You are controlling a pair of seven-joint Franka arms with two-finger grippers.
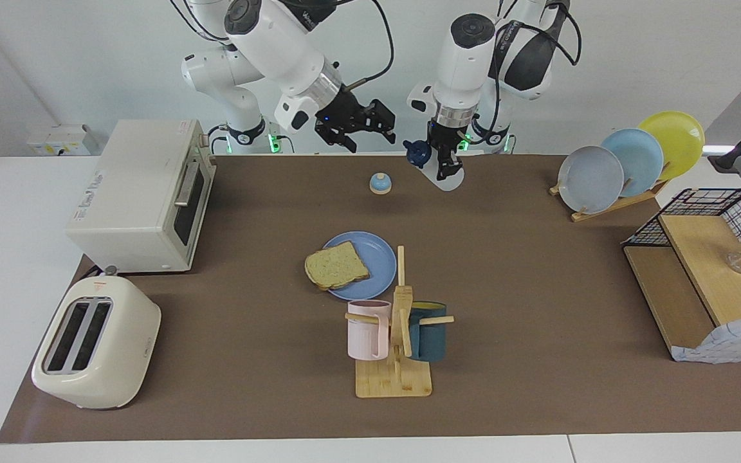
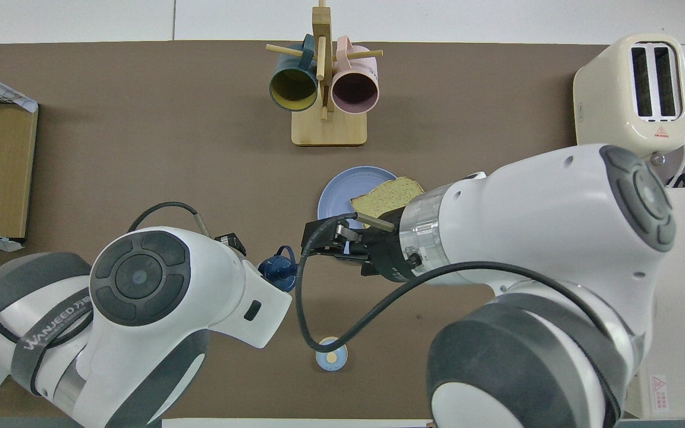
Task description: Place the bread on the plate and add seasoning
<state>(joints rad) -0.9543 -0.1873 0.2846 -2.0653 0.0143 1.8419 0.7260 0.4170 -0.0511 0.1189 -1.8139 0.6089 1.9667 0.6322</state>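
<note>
Bread (image 1: pixel 336 265): lying on the plate (image 1: pixel 375 258) (overhanging its rim).
My left gripper (image 1: pixel 446 166): clenched around the seasoning (image 1: pixel 442 168), aloft.
My right gripper (image 1: pixel 356 130): released, empty, raised.

Open counter (image 1: pixel 512 270) lay on the robot-facing approach to the plate (image 1: pixel 377 257). The mug rack (image 1: pixel 396 334) stood just beside the plate's edge farther from the robots; a small bell (image 1: pixel 380 183) sat nearer them.
</note>
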